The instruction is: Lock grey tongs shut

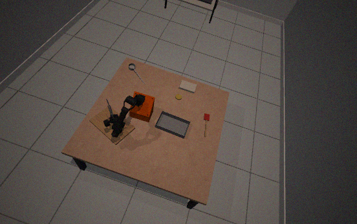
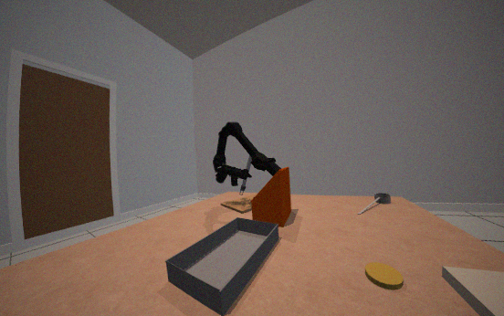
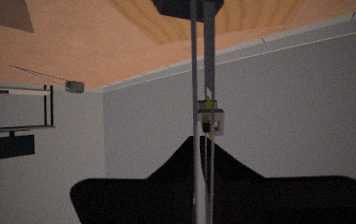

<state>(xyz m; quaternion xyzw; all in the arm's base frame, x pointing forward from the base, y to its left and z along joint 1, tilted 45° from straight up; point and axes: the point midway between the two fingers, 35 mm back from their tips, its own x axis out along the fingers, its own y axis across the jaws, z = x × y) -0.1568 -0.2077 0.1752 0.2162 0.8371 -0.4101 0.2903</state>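
Note:
My gripper (image 1: 112,119) (image 2: 247,174) (image 3: 197,141) is shut on the grey tongs (image 1: 109,107) (image 2: 244,183) (image 3: 210,75) and holds them steeply upright in the air. Their two arms run close together in the wrist view. A small dark end piece points down in the exterior view. Whether the hinge lock is engaged cannot be told. The wooden board (image 1: 98,122) (image 2: 230,205) (image 3: 260,20) lies below the tongs, with a gap between. The roasting tin (image 1: 176,117) (image 2: 196,283) stands apart with nothing across it.
An orange block with a sloping top (image 1: 142,105) (image 2: 276,198) stands between the board and the tin. A strainer (image 1: 132,67) (image 2: 383,198) lies at the far corner. A yellow disc (image 1: 178,96) (image 2: 384,275), a pale slab (image 1: 188,86) and a red-headed tool (image 1: 206,117) lie beyond the tin.

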